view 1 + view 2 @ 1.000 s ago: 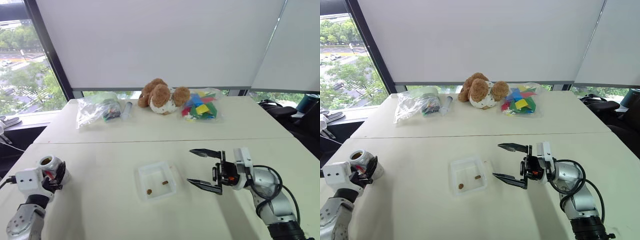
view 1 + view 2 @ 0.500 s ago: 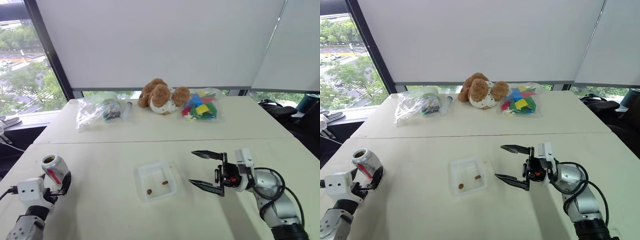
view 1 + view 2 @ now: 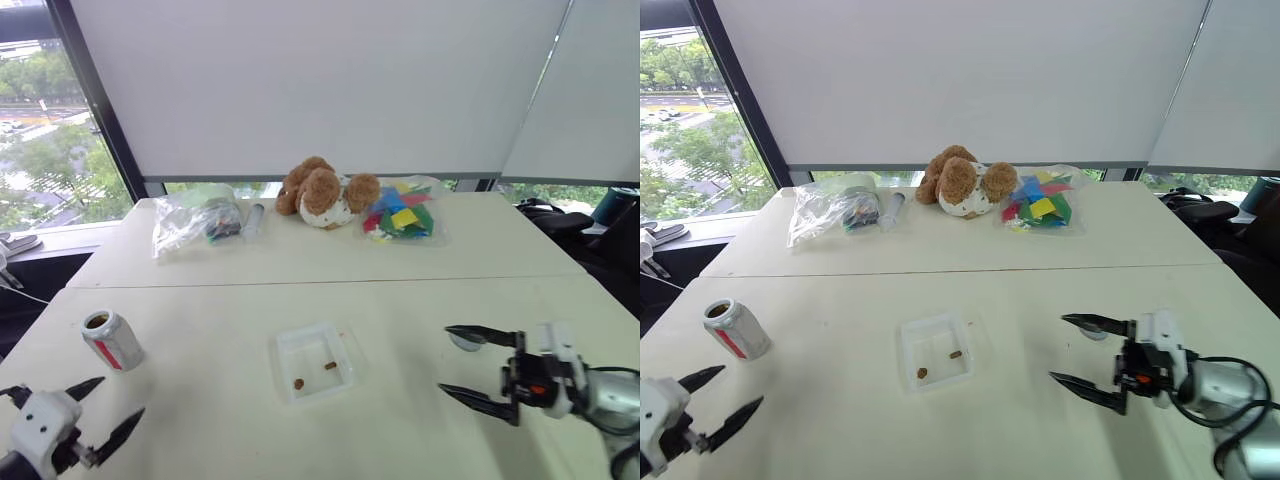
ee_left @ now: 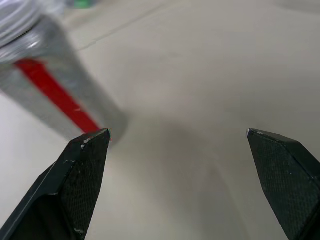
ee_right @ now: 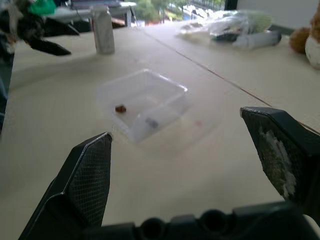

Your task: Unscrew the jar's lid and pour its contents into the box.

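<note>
The silvery jar (image 3: pixel 112 340) with its red and white label stands upright on the table at the left, its mouth uncovered. My left gripper (image 3: pixel 123 395) is open just in front of it, not touching; the jar (image 4: pixel 50 85) lies beyond the fingertips in the left wrist view. The clear box (image 3: pixel 283 365) sits mid-table with two brown bits of the contents (image 3: pixel 298 383) inside. My right gripper (image 3: pixel 443 359) is open to the right of the box and holds nothing. The small grey lid (image 3: pixel 463 342) lies on the table beside its upper finger.
At the table's far side sit a clear bag (image 3: pixel 190 222) of odds and ends, a grey tube (image 3: pixel 255 218), a brown plush toy (image 3: pixel 325 192) and a bag of coloured blocks (image 3: pixel 402 215). A seam (image 3: pixel 320 283) crosses the table between them and the box.
My left gripper opened, let go of the jar, which now stands on the table, and pulled back toward me. My right gripper, still open, swung right, away from the box, uncovering the lid.
</note>
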